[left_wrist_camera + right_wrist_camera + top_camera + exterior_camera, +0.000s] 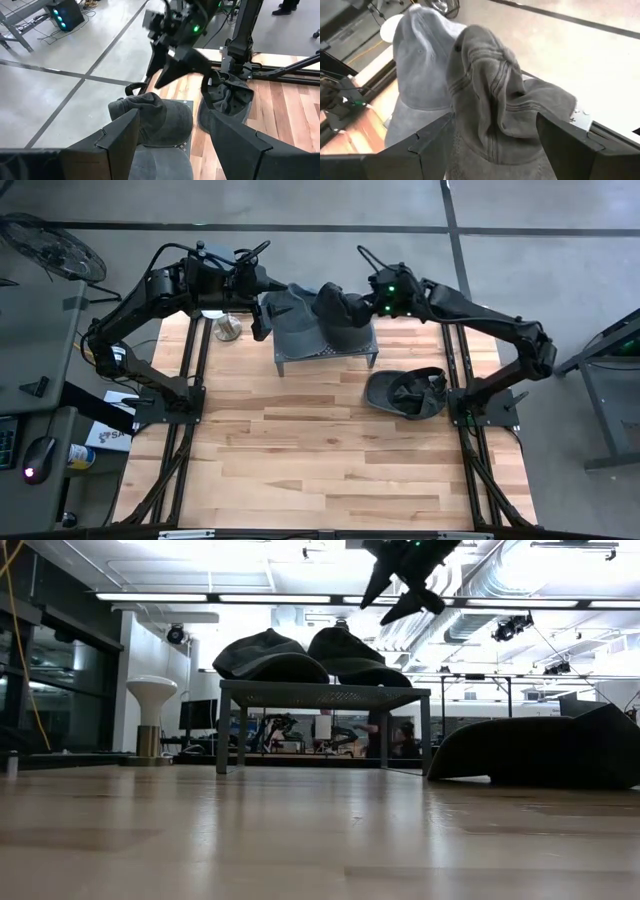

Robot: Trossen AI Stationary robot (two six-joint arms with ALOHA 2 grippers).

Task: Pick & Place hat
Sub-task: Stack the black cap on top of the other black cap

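A small grey mesh stand (325, 352) sits at the table's far middle on its legs (325, 695). Two caps rest on top of it: a lighter grey one (288, 315) (417, 60) and a darker, crumpled one (338, 315) (505, 110). A third dark cap (405, 393) (540, 752) lies upside down on the wood to the stand's right. My right gripper (352, 308) (392, 602) (495, 120) hangs open just above the darker cap, a finger on each side. My left gripper (262, 320) (172, 115) is open well above the stand's left part and the lighter cap (150, 117).
A small white mushroom-shaped object (228, 328) (150, 712) stands left of the stand, close under my left arm. Bare wooden table top (330, 470) stretches toward the near edge. Both arm bases (165, 405) (490, 408) flank the table.
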